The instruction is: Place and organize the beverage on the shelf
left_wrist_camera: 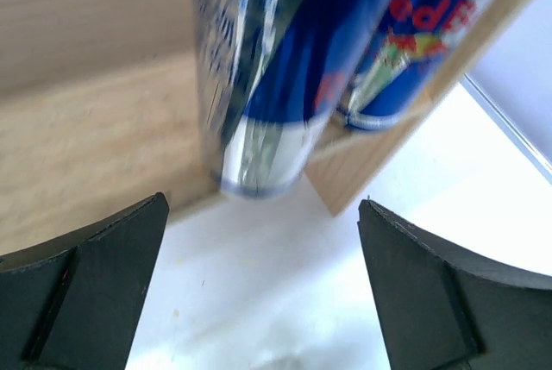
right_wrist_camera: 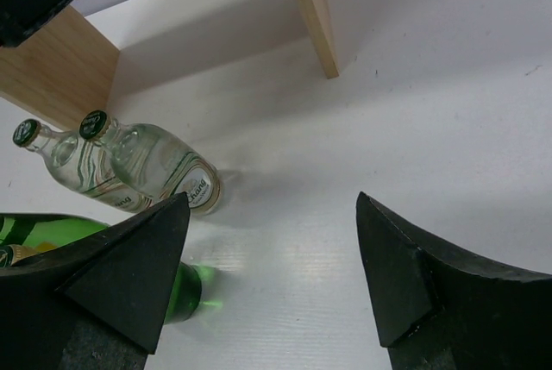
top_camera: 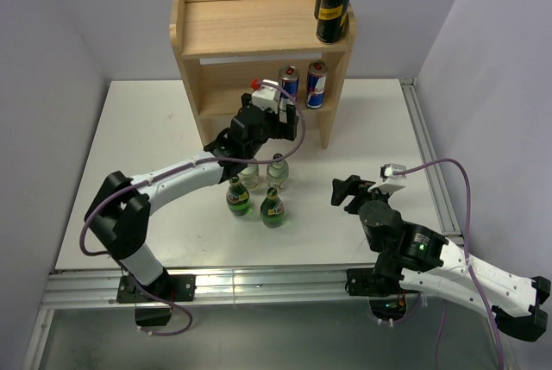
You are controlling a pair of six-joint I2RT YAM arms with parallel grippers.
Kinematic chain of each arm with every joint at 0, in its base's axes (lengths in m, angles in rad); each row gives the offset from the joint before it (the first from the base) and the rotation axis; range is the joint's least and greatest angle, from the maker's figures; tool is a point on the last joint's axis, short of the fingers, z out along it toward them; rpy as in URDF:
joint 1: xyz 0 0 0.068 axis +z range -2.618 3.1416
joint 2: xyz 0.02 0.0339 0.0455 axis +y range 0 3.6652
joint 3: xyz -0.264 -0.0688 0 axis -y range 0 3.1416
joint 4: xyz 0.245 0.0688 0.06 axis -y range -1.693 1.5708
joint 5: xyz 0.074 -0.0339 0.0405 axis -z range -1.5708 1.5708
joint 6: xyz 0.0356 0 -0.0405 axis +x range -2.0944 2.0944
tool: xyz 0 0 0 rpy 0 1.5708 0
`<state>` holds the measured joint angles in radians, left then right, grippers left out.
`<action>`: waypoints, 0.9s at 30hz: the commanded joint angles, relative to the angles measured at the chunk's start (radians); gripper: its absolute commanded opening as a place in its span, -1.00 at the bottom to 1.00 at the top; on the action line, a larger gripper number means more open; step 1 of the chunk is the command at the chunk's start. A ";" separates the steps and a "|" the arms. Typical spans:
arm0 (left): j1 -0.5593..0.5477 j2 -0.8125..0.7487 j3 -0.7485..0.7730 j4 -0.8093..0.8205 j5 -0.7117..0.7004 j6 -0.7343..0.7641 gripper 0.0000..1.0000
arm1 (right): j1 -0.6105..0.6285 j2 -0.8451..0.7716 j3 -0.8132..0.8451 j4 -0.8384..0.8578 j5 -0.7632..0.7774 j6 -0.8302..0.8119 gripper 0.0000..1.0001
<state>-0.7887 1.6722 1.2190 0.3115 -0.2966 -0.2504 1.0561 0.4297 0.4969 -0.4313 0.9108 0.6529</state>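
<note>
1. Left gripper [left_wrist_camera: 263, 208]: jaws spread wide, nothing between them, holding nothing. In the top view it [top_camera: 286, 113] sits at the front of the shelf's lower tier.
2. Just ahead of its fingers [left_wrist_camera: 103, 258]: a blue can [left_wrist_camera: 267, 85] upright at the tier's front edge, apart from both fingers. A second blue can [left_wrist_camera: 414, 34] stands just beyond it to the right, by the side panel.
3. Shelf [left_wrist_camera: 86, 128]: the lower tier's wood fills the view ahead and to the left. From above, the shelf [top_camera: 241, 25] stands at the far edge of the table [top_camera: 155, 128]. Two black cans [top_camera: 334, 5] are on its top tier, in the right corner.
4. Below the left arm: two clear bottles [top_camera: 277, 172] and two green bottles [top_camera: 272, 208], upright on the table.
5. Right gripper [right_wrist_camera: 272, 206]: jaws apart and empty, high over bare table; from above [top_camera: 345, 191], well right of the bottles.
6. Ahead-left of it: clear bottles [right_wrist_camera: 159, 167]. A green bottle [right_wrist_camera: 52, 230] is partly hidden by the left finger. The shelf's side panel [right_wrist_camera: 60, 77] is farther on.
</note>
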 commanded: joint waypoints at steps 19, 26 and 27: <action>-0.144 -0.633 -0.432 -0.331 -0.103 -0.214 0.99 | 0.004 0.015 -0.032 0.075 0.000 -0.010 0.69; -0.369 -0.776 -0.575 -0.477 -0.466 -0.403 0.99 | 0.004 0.021 -0.029 0.071 0.002 -0.007 0.69; -0.391 -0.784 -0.610 -0.474 -0.481 -0.420 0.99 | 0.004 0.017 -0.031 0.071 0.002 -0.007 0.69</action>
<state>-1.1328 0.9184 0.6777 -0.0643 -0.5903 -0.5419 1.0561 0.4541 0.4706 -0.3977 0.8963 0.6518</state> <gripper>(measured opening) 0.993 0.847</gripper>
